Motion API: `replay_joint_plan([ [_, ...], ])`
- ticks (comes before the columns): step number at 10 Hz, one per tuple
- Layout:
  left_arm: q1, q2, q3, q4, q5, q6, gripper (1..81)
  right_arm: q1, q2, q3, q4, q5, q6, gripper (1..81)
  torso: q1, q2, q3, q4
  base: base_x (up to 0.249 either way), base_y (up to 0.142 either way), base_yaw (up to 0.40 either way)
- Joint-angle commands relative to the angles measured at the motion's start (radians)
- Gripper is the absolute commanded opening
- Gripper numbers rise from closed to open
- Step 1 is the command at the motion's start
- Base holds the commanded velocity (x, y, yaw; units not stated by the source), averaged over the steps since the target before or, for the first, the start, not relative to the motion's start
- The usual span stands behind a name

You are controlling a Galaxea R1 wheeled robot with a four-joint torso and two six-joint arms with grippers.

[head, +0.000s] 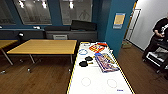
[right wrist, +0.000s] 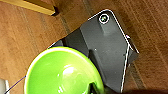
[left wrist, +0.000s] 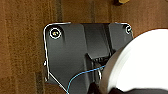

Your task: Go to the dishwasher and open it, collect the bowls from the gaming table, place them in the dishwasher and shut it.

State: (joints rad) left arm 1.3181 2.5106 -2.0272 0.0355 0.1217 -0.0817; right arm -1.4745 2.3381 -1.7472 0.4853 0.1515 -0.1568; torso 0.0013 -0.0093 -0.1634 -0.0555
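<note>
A: Head view first. What is noted?

B: The gaming desk [head: 100, 85] is seen at lower centre, white top, thin yellow edge. Board-game boxes [head: 106, 62] are laid on its far half, with black paddles [head: 86, 62] and a blue ring [head: 83, 52] beside them. A yellow-topped desk [head: 45, 46] is placed at centre left, and a person [head: 158, 35] is caught at the right edge.

A: Left wrist view?

B: A white bowl [left wrist: 145, 65] is shown at lower right, up against the left hand [left wrist: 100, 85], with wooden floor [left wrist: 22, 37] underneath and no support below it. The hand is judged closed on the bowl's rim. The bowl's inside is seen bare as far as it is in frame.

A: Right wrist view?

B: A green bowl [right wrist: 62, 75] is shown at lower left, its rim pinched by the right hand [right wrist: 93, 87], again above bare floor. Nothing is seen in it, just a glossy highlight.

A: Progress?

B: Collection is judged done for these two bowls, since both are carried clear of the desk. Loading the dishwasher and closing it are left. Whether it is already opened cannot be told.
</note>
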Motion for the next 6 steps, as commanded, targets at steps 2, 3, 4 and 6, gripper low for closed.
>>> replay_joint_plan([
  [2,-0.018,0.016,-0.03,0.015,0.046,0.01,1.0,0.035,-0.041,0.016,-0.025,-0.07,-0.003,1.0,0.0,-0.001,0.089,0.0,0.0,0.0,0.0],
  [3,-0.016,0.018,-0.03,0.015,0.046,0.01,1.0,0.035,-0.041,0.016,-0.025,-0.069,-0.003,1.0,-0.001,-0.001,0.112,0.0,0.0,0.0,0.0],
  [4,-0.016,0.021,-0.031,0.015,0.046,0.01,1.0,0.035,-0.041,0.014,-0.025,-0.069,-0.003,1.0,-0.001,-0.002,0.073,0.0,0.0,0.0,0.0],
  [6,-0.013,0.048,-0.068,0.015,0.046,0.008,1.0,0.033,-0.021,-0.01,-0.027,-0.07,-0.003,1.0,-0.001,-0.002,0.097,0.0,0.0,0.0,0.0],
])
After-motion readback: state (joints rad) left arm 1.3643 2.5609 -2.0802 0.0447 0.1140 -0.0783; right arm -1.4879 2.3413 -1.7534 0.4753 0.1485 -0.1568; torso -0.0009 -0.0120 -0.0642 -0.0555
